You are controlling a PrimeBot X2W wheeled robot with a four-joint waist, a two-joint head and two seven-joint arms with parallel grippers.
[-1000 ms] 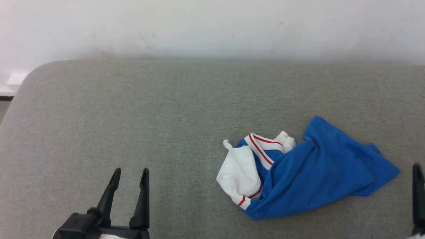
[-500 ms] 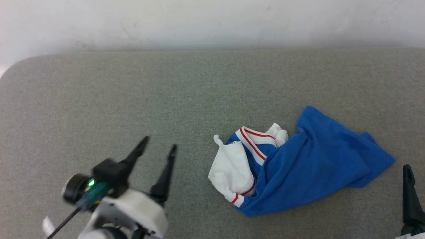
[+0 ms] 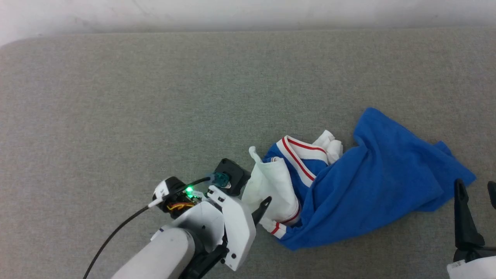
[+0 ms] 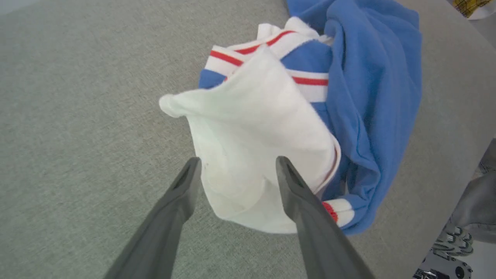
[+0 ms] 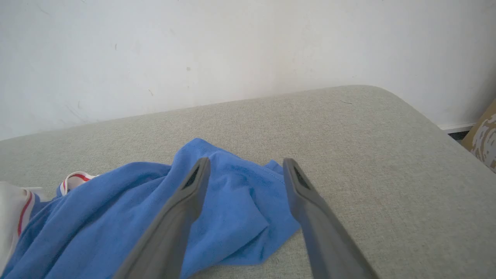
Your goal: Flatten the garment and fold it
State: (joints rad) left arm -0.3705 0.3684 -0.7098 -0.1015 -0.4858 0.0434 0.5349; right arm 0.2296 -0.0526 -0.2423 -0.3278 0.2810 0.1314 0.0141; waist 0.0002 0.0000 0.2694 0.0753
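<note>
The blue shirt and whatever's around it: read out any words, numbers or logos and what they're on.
None can be read.
The garment lies crumpled on the grey cushion; its visible folds show no lettering.
White marks on a brown thing at the right wrist view's edge: too blurred to read.

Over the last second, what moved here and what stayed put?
The left hand swung from the lower left across to the shirt and now stands open over the white sleeve; nothing is gripped yet. The head camera also tipped downward. The shirt lies crumpled as before on the grey cushion, and the right hand stays open by the blue hem.
</note>
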